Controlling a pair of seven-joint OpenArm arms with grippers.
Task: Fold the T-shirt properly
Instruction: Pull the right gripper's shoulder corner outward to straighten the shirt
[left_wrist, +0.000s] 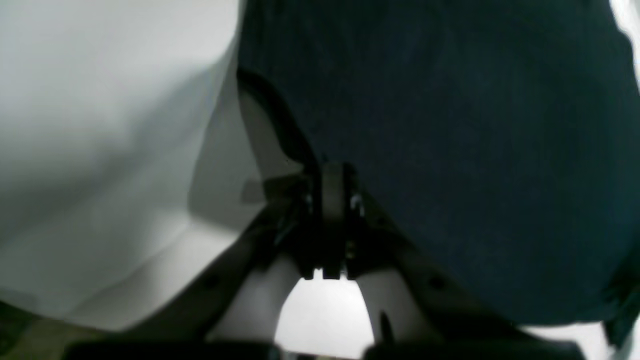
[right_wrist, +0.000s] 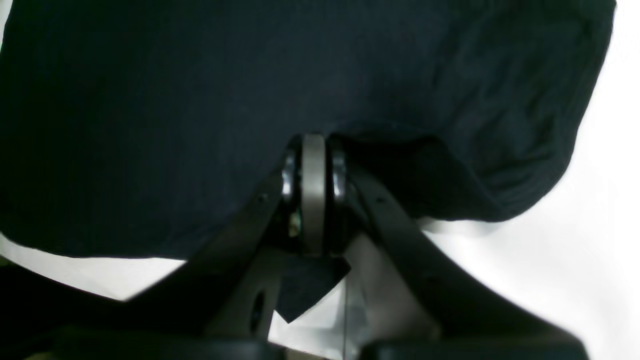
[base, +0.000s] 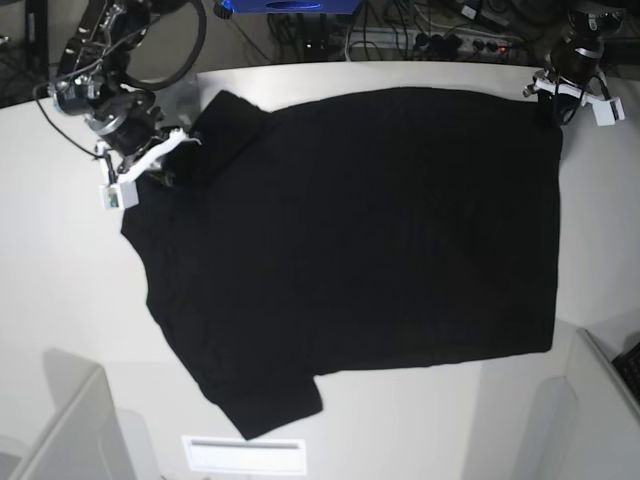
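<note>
Black T-shirt (base: 350, 240) plain side up, its far edge held well above the white tabletop (base: 60, 290) and the near part lying on it, filling the middle of the base frame; one sleeve pointing to the lower left, the other bunched at the upper left. No print showing anywhere.

Right claw (base: 160, 165) at the upper left of the base frame, pinched shut on the T-shirt at that bunched sleeve and shoulder; in the right wrist view, cloth gathered around the closed tips and a small dark flap poking out below them. Left claw (base: 548, 105) at the upper right corner of the base frame, closed on the T-shirt corner there; in the left wrist view, dark fabric draped against the tips, white tabletop off to the left.

Likely step: laying the far edge back down by both held corners, to leave the shirt spread flat.

To do it well: lower both corners together and level, keep the edge between them taut, lay it down square. Watch the upper-left bunch; probably best smoothed before creasing, or the fold may come out skewed.
</note>
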